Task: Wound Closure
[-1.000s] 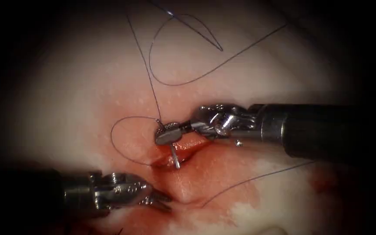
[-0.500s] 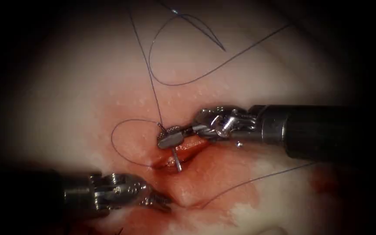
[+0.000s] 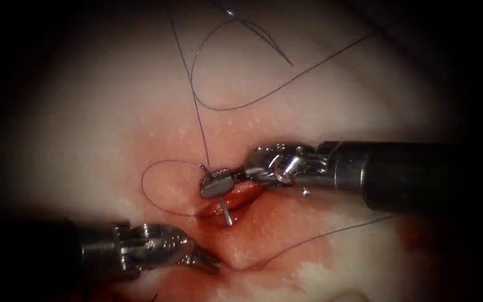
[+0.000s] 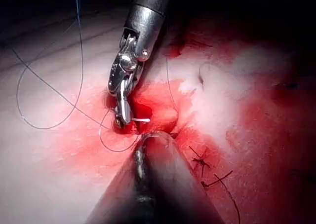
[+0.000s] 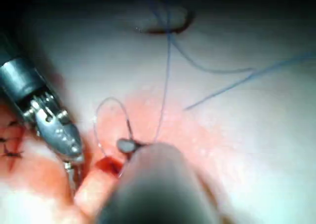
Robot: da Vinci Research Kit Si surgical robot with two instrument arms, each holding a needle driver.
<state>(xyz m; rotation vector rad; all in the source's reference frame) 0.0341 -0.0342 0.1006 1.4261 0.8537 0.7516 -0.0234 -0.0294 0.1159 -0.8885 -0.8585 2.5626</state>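
Now the right tool (image 3: pixel 216 182), clamping the needle (image 3: pixel 226 211) near its tail, has rotated it deeper into the cut (image 3: pixel 236 196); the left tool (image 3: pixel 202 259) rests closed on the tissue at the cut's near edge.

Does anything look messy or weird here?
Mostly tidy. Red fluid is smeared around the cut in the tissue. Thread lies in loose loops above it. The right tool grips the needle over the cut. The left tool holds the tissue edge.
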